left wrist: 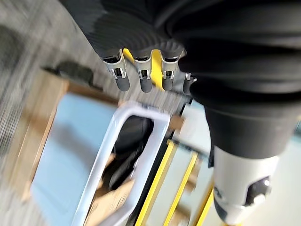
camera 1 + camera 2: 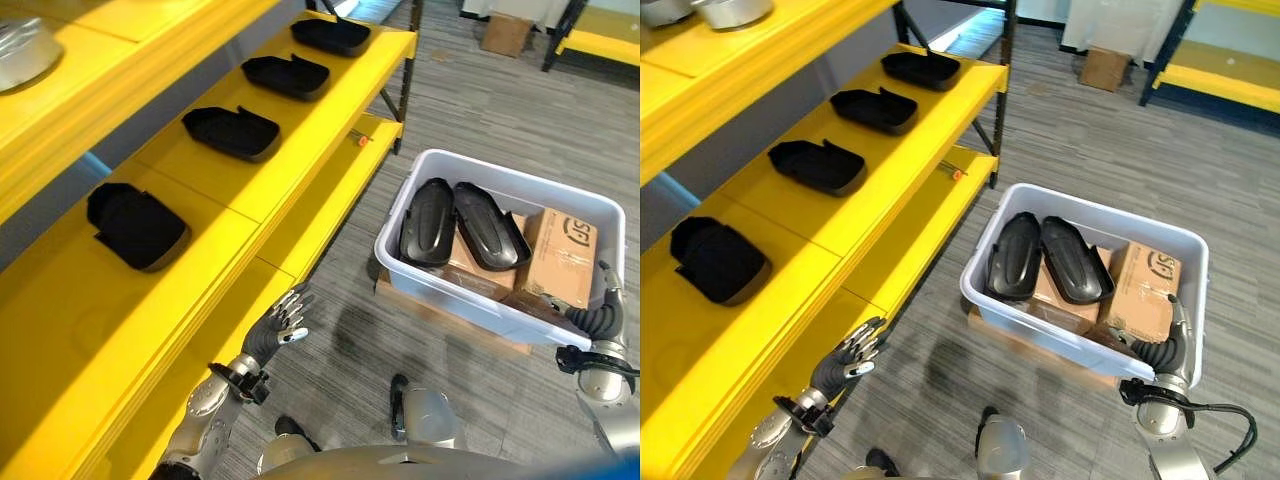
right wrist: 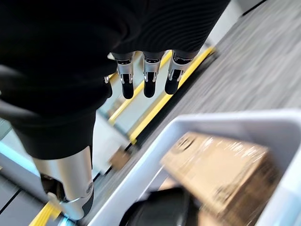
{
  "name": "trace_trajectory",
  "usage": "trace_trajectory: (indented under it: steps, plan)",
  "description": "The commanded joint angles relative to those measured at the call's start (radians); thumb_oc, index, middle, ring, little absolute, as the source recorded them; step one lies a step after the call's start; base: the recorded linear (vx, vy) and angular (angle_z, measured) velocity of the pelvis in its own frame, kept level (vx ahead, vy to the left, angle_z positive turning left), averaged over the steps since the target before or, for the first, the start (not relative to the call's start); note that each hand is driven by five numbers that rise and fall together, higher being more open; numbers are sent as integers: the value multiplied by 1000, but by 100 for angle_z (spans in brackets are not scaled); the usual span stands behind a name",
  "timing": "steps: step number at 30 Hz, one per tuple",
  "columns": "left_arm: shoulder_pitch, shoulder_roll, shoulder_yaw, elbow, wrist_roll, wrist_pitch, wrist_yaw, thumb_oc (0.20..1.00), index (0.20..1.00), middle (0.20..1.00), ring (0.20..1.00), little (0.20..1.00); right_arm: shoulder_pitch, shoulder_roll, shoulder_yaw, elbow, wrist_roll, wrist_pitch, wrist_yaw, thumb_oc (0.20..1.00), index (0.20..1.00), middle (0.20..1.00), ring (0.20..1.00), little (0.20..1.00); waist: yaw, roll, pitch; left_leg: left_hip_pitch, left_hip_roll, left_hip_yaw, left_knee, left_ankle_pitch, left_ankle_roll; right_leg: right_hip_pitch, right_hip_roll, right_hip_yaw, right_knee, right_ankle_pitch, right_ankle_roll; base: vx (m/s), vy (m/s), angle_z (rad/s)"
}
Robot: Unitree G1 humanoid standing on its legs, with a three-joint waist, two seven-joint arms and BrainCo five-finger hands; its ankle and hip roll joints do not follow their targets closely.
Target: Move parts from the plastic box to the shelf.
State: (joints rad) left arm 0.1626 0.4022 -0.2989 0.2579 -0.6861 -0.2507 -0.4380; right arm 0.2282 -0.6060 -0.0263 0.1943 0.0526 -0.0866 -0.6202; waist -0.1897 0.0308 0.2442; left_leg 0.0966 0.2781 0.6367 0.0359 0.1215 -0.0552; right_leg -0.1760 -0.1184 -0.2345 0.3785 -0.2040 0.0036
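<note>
Parts for the move, two long glossy black plastic shells (image 2: 428, 222) (image 2: 491, 226), lie side by side inside a pale grey plastic box (image 2: 440, 291) on the grey striped carpet floor (image 2: 480, 110), leaning on brown cardboard cartons (image 2: 560, 244) packed in the same box. The box rests on a flat brown cardboard sheet (image 2: 400, 292).

Nearest the camera, the robot's left hand (image 2: 282, 322) hangs in the air on the shelf side of the box, well apart from it, just beside the front edge of the yellow metal shelf (image 2: 300, 130); its fingers (image 1: 123, 81) are straight and relaxed and carry nothing. The right hand (image 2: 603, 305) sits at the near corner of the box on the side away from the shelf, above the rim; its fingers (image 3: 149, 83) are likewise loosely extended, with nothing in their grasp, over the carton end of the box.

Beyond the left hand, on the middle board of the shelf, four matt black moulded plastic trays stand in a row that runs away from the camera: the closest (image 2: 137, 226), the next (image 2: 232, 132), the third (image 2: 286, 75) and the farthest (image 2: 331, 36) near the shelf's end. A rounded silver metal piece (image 2: 22, 50) rests on the board above.

Far past the box, a brown cardboard box (image 2: 507, 33) stands on the floor beside another yellow rack (image 2: 603, 40).
</note>
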Motion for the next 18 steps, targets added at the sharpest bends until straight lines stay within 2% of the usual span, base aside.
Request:
trace_trajectory:
  steps: [1, 2, 3, 5, 7, 10, 13, 14, 16, 17, 18]
  plan:
    - [10, 2, -2, -82, -8, -68, 7, 1000, 1000, 1000, 1000, 1000, -68, 12, -16, 13, -18, -78, -77, 1000, 1000, 1000, 1000, 1000, 0, -48, 32, -42, -17, -122, -1, -45, -38, 152, -10, -31, -241, 142, 40, 69, -71, -47]
    - [8, 1, -4, -82, -8, -70, 10, 1000, 1000, 1000, 1000, 1000, -72, 12, -14, 15, -20, -80, -76, 1000, 1000, 1000, 1000, 1000, 1, -48, 32, -42, -18, -129, -1, -46, -38, 150, -9, -25, -241, 143, 39, 99, -89, -65]
    - [-4, -6, -20, -88, -1, -78, 22, 1000, 1000, 1000, 1000, 1000, -94, 10, 2, 26, -39, -89, -78, 1000, 1000, 1000, 1000, 1000, 6, -46, 34, -39, -36, -200, 4, -60, -37, 137, -1, 23, -247, 150, 38, 64, -54, -87]
    - [-14, -18, -39, -96, -27, -92, 6, 1000, 1000, 1000, 1000, 1000, -111, 2, 17, 19, -69, -105, -80, 1000, 1000, 1000, 1000, 1000, 9, -44, 38, -35, -55, -254, 11, -84, -32, 125, 4, 66, -246, 155, 39, 80, -82, -110]
    - [-37, -21, -52, -104, -46, -100, 1, 1000, 1000, 1000, 1000, 1000, -126, -11, 18, 6, -70, -104, -89, 1000, 1000, 1000, 1000, 1000, 0, -40, 39, -27, -57, -256, 4, -100, -28, 113, 7, 83, -236, 147, 36, 39, -85, -113]
    - [-96, -32, -88, -72, -33, -138, 6, 1000, 1000, 1000, 1000, 1000, -154, -18, 24, 15, -59, -116, -107, 1000, 1000, 1000, 1000, 1000, -27, -32, 33, 0, -54, -249, -9, -104, -34, 97, 11, 92, -206, 133, 29, 46, -127, -12]
    - [-135, -44, -110, -82, -78, -140, 15, 1000, 1000, 1000, 1000, 1000, -159, -23, 15, -1, -71, -144, -73, 1000, 1000, 1000, 1000, 1000, -49, -21, 23, 18, -40, -250, 9, -82, -45, 89, 19, 96, -181, 113, 12, 100, -183, -2]
    - [-158, -55, -115, -85, -129, -124, 44, 1000, 1000, 1000, 1000, 1000, -164, -21, 26, -12, -28, -132, 8, 1000, 1000, 1000, 1000, 1000, -61, -19, 15, 22, -18, -254, 60, -49, -58, 101, 32, 100, -175, 100, -8, 156, -268, -15]
    - [-168, -67, -107, -74, -137, -107, 69, 1000, 1000, 1000, 1000, 1000, -167, -3, 51, -16, -11, -131, 61, 1000, 1000, 1000, 1000, 1000, -66, -24, 10, 26, 0, -250, 104, -28, -66, 114, 42, 100, -183, 100, -22, 126, -274, -20]
    - [-180, -76, -103, -62, -113, -107, 81, 1000, 1000, 1000, 1000, 1000, -169, 11, 79, -24, -22, -139, 61, 1000, 1000, 1000, 1000, 1000, -66, -30, 8, 14, 18, -249, 155, 5, -77, 127, 50, 100, -198, 107, -32, 84, -230, -37]
    - [-183, -78, -102, -58, -108, -109, 83, 1000, 1000, 1000, 1000, 1000, -169, 16, 87, -26, -23, -142, 64, 1000, 1000, 1000, 1000, 1000, -68, -32, 7, 9, 24, -251, 170, 11, -79, 131, 53, 99, -202, 109, -35, 74, -193, -31]
